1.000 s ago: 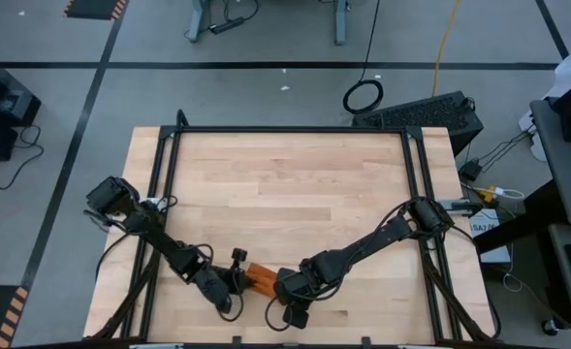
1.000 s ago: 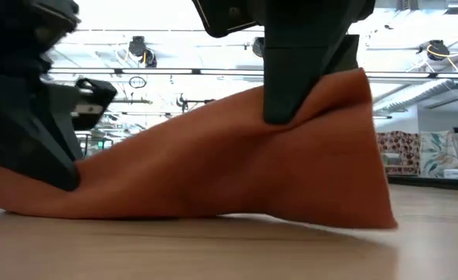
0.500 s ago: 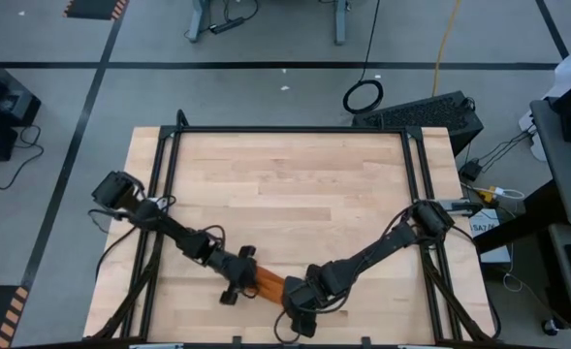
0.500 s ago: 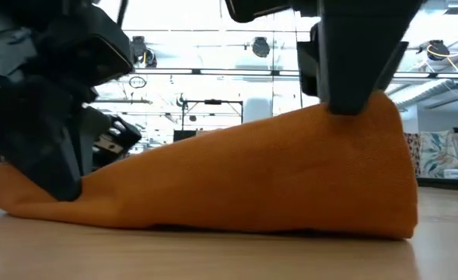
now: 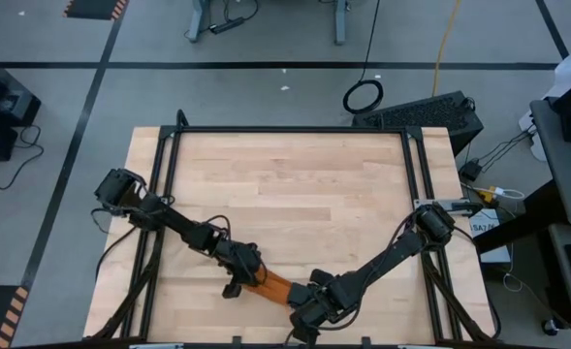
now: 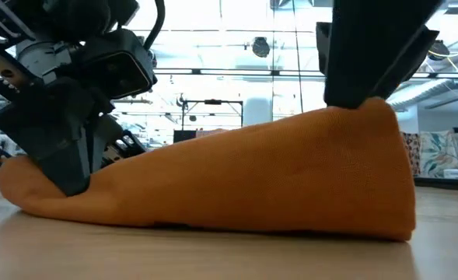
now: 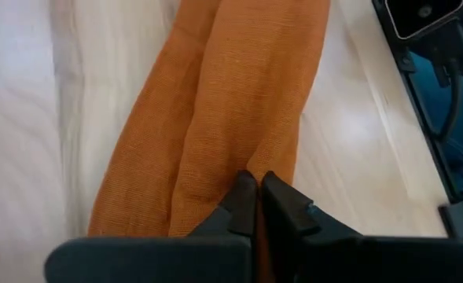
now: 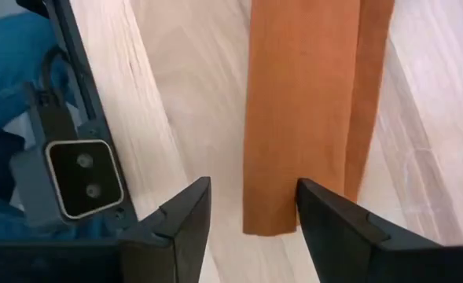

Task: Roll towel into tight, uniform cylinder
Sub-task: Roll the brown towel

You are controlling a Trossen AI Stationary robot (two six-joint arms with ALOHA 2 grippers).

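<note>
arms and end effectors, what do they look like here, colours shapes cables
Both arms are dark, near black, built of slim jointed links with loose black cables looping along them. The left end effector has two dark, tapered, wedge-shaped fingers. The right end effector has two broader flat dark fingers with angled tips. No markings show on either one.

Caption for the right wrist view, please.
Open right gripper above the end of the folded orange towel on the table.
</note>
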